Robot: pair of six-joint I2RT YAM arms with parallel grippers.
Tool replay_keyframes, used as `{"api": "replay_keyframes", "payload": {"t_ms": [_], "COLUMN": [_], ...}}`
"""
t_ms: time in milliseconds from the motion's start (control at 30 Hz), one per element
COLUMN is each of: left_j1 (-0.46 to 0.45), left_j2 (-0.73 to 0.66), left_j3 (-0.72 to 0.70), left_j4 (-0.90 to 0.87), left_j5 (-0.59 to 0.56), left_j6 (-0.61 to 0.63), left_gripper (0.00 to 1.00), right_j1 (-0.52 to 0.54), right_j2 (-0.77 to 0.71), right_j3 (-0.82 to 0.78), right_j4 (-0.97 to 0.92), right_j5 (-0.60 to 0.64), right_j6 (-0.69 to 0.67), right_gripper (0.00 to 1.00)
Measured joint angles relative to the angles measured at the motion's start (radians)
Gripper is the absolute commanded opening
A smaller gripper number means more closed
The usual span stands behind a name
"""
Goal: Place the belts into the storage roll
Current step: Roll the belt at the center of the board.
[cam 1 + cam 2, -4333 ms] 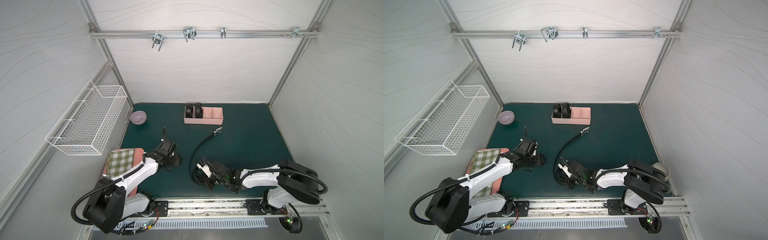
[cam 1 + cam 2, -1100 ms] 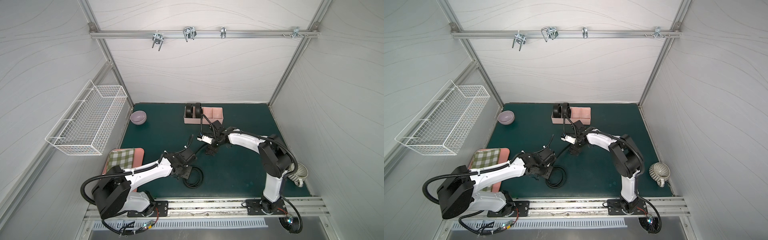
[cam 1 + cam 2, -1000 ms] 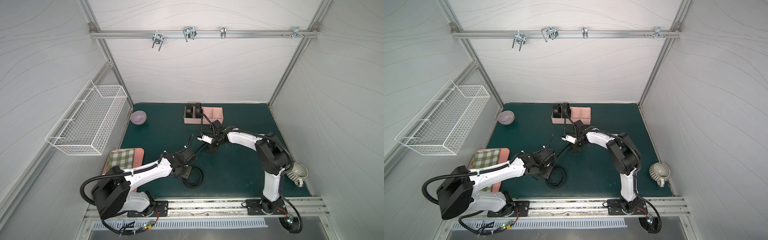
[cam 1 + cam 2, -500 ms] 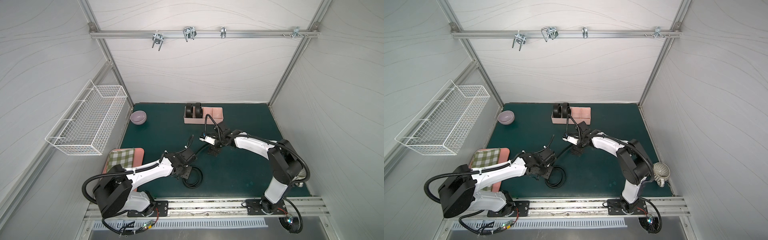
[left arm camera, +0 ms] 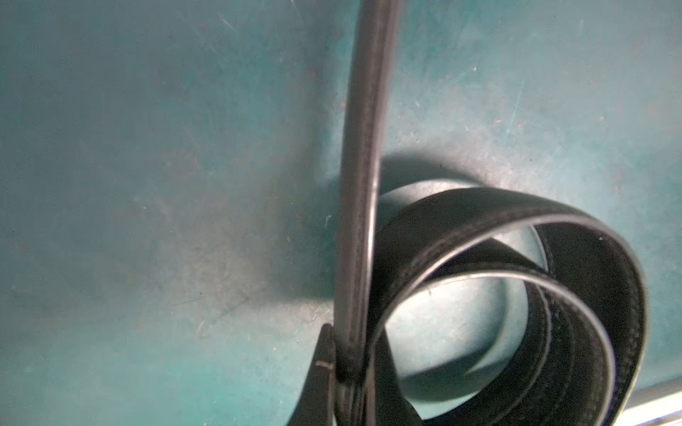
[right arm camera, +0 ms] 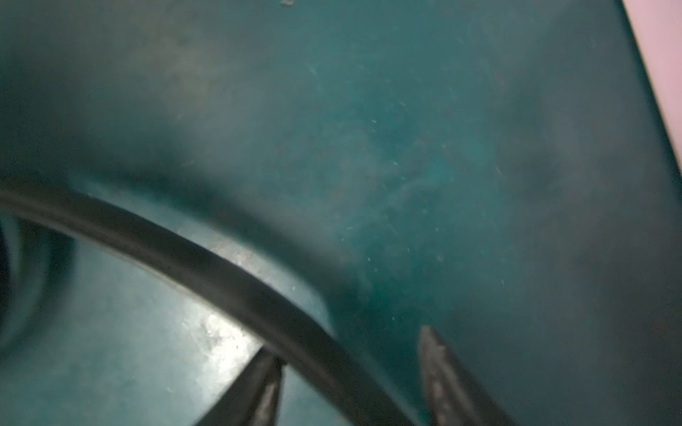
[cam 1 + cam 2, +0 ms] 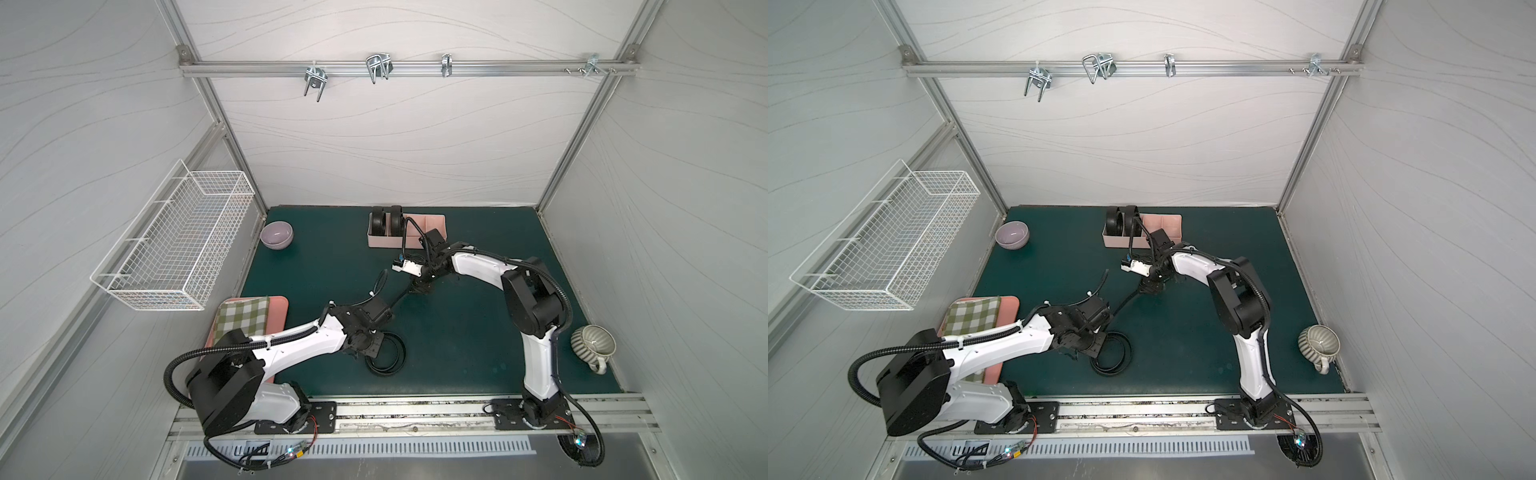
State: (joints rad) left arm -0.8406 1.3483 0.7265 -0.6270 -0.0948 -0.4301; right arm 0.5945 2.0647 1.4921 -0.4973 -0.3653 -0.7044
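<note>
Lower centre, the left gripper (image 7: 365,348) clenches the long black leather belt (image 5: 361,147); mid-frame, the right gripper (image 7: 418,286) straddles its strap, jaws parted.

Bare tabletop (image 7: 465,332) lies open out to the mug (image 7: 592,341). A loose belt (image 5: 363,147) strung across the middle bars the way; coiled belts (image 7: 386,222) fill the storage roll's (image 7: 384,241) left half.

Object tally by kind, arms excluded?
belts: 3, two coiled in the storage tray, one loose on the mat
storage tray: 1
bowl: 1
mug: 1
wire basket: 1
flat pink tray: 1
checked cloth: 1
total: 9
</note>
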Motion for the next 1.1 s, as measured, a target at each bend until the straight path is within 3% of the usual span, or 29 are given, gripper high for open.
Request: {"api": "replay_keyframes", "payload": {"t_ms": [400, 633, 700, 767, 967, 1100], "left_j1": [0.009, 0.023, 0.031, 0.041, 0.077, 0.089], "left_j2": [0.000, 0.000, 0.001, 0.002, 0.029, 0.088], "left_j3": [0.003, 0.011, 0.011, 0.012, 0.021, 0.060], "left_j4": [0.002, 0.006, 0.007, 0.016, 0.037, 0.052], "left_j5": [0.002, 0.008, 0.010, 0.013, 0.024, 0.023], "left_j6": [-0.003, -0.003, -0.003, -0.003, -0.002, 0.003], "left_gripper": [0.01, 0.01, 0.01, 0.01, 0.01, 0.00], "right_j1": [-0.019, -0.018, -0.018, -0.018, -0.012, -0.012], "right_j2": [0.014, 0.034, 0.037, 0.039, 0.043, 0.018], "right_j3": [0.041, 0.044, 0.044, 0.044, 0.039, 0.021], "right_j4": [-0.140, -0.167, -0.170, -0.175, -0.193, -0.214], "right_j5": [-0.032, 0.002, 0.012, 0.021, 0.063, 0.106], "right_j6": [0.017, 0.015, 0.015, 0.023, 0.086, 0.215], "right_gripper": [0.48, 0.31, 0.12, 0.03, 0.00, 0.00]}}
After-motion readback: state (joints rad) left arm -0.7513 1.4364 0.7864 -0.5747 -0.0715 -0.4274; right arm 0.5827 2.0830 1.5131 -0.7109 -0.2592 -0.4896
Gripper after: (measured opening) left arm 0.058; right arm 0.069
